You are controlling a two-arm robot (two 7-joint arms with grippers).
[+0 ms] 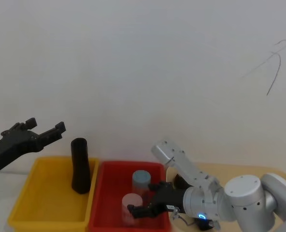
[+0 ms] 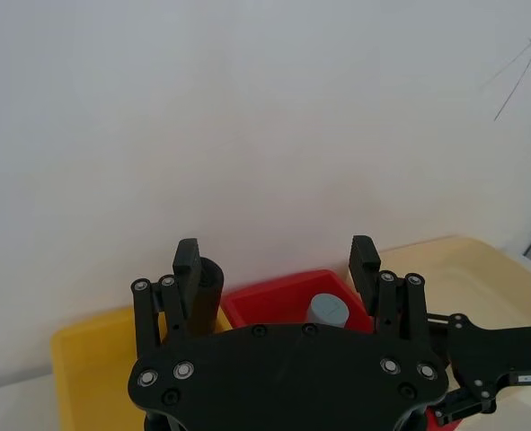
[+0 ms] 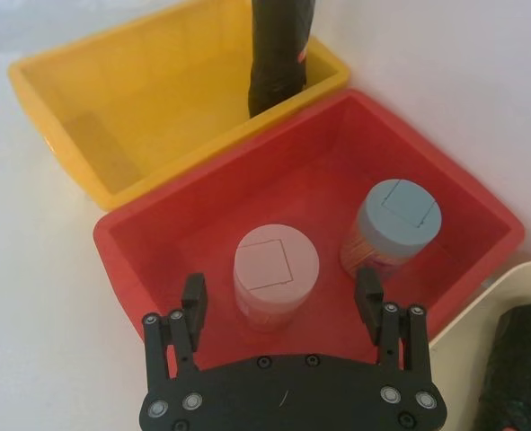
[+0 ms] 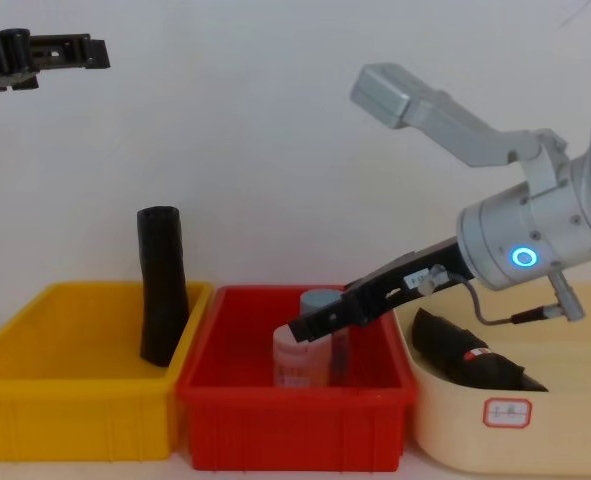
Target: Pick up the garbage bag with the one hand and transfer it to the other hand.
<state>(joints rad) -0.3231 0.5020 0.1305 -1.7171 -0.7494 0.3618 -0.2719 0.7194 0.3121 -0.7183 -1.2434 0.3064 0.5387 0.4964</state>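
Chest view: garbage bag (image 4: 457, 352) ungrabbed lower right, left hand (image 4: 87, 50) (upper left) and right hand (image 4: 300, 328) both open, empty, so I'd say grabbing's next.

A plain white wall (image 1: 133, 58) stands behind the table, under soft, even light. At two o'clock in the head view, a thin dark scribbled line (image 1: 278, 67) curves across the wall. At eight o'clock, a patch of the table (image 1: 9, 180) shows pale, almost white and matte.
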